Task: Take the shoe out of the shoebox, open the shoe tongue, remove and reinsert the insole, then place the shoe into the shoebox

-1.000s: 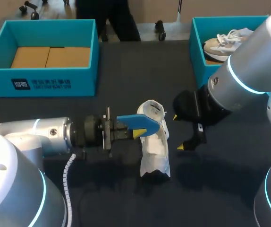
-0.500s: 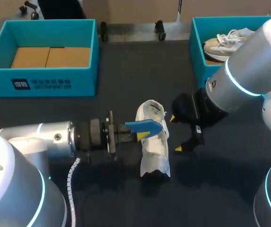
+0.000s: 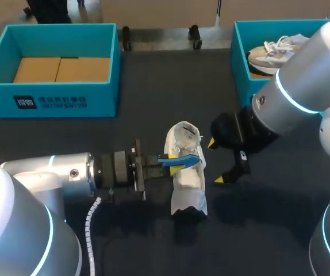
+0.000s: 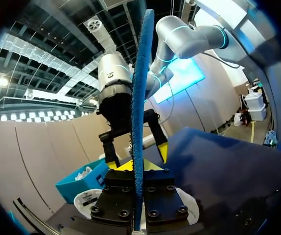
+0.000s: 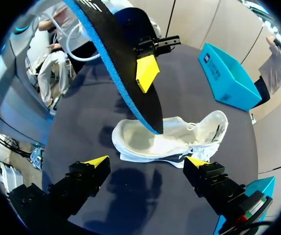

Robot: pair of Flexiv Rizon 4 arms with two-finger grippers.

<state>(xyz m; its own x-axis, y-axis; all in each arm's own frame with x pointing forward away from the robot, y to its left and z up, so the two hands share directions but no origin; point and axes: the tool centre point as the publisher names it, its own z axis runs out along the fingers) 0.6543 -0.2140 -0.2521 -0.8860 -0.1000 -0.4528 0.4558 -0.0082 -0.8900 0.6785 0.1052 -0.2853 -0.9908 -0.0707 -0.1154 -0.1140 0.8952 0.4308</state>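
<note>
- Table point(image 3: 153, 86): dark work surface; both boxes stand along its far side, leaving the middle free for handling.
- Left shoebox point(image 3: 50, 103): teal, open, no shoe inside; judged a likely destination for the final step; a second shoebox point(image 3: 240, 69) at the far right holds another shoe point(image 3: 271, 50).
- Shoe point(image 3: 188, 184): white, out of the box; lies mid-table between the two grippers, opening upward to admit the insole.
- Insole point(image 3: 182, 160): blue, outside the shoe; slants down with its lower end at the opening; left gripper point(image 3: 173, 165) clamped on its middle.
- Right gripper point(image 3: 216, 161): fingers spread wide, holding nothing; just beside the shoe, judged ready to steady it.
</note>
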